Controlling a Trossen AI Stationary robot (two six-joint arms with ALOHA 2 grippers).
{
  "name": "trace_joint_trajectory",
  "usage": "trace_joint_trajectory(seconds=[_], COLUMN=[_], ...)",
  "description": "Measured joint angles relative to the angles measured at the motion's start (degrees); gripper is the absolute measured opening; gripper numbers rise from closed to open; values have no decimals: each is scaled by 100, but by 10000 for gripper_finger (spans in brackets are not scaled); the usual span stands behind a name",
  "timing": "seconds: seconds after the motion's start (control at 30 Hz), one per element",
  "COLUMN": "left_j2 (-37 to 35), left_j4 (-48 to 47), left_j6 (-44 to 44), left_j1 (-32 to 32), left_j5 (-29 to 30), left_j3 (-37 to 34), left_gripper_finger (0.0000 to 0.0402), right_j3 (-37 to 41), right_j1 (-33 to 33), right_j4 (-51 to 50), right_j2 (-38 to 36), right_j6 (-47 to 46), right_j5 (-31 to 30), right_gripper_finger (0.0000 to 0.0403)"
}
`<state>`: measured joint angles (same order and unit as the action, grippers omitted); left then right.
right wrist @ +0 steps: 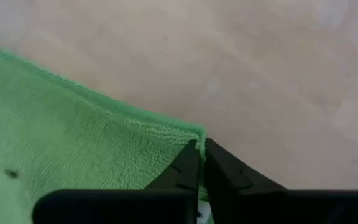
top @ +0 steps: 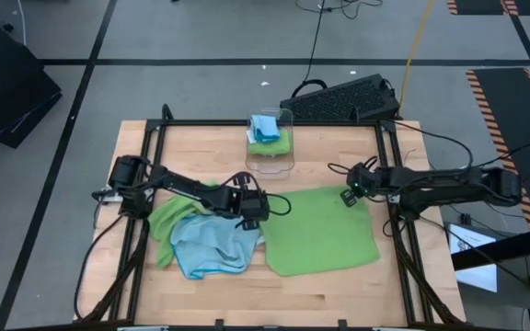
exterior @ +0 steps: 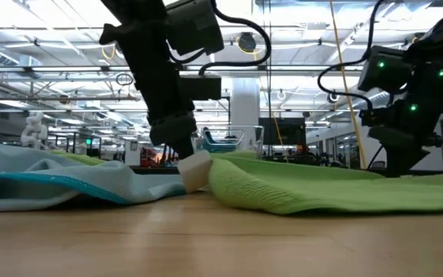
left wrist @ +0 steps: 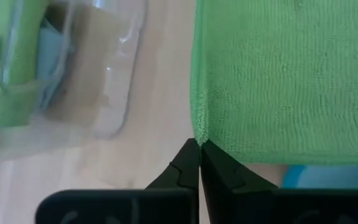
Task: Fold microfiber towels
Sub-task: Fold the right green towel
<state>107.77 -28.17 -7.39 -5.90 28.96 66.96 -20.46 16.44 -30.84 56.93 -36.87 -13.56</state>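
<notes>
At table centre, left gripper point(top: 258, 217) has its jaws pinched on the far-left corner of the flat green towel point(top: 325, 230); right gripper point(top: 351, 192) pinches the corner at 1 o'clock. Risks: thin bites may slip on lifting, and uneven pull would skew the fold. Towel looks smooth, lime. Crumpled blue towel point(top: 212, 246) sits at 9 o'clock, touching it.

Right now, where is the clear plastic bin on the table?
In the high view the clear plastic bin stands at the table's far edge, near the middle, beyond the spread green towel and holding folded towels.
</notes>
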Motion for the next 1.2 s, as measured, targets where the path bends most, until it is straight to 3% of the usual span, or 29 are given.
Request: trace_joint_trajectory(seconds=[0.2,0.53,0.7,1.03,1.2], left_j2=[0,-411,-751,-1013,-1001], left_j4=[521,766,769,637,444], left_j6=[569,1355,1604,1480,1423], left_j1=[73,-60,-93,-644,-994], left_j5=[115,110,111,-271,-322], left_j3=[0,2,0,2,0], left_gripper_finger=[11,13,6,5,10], right_j3=[16,-132,-450,-495,-495], right_j1=[-563,-1564,-1698,-2501,-3005], right_j4=[-98,-534,-782,-854,-840], right_j2=[-464,-1021,-1004,-1249,-1252], right_j6=[-398,-726,-202,-618,-1037], right_j5=[154,-887,-1646,-1612,-1287], right_gripper_finger=[3,1,1,1,0])
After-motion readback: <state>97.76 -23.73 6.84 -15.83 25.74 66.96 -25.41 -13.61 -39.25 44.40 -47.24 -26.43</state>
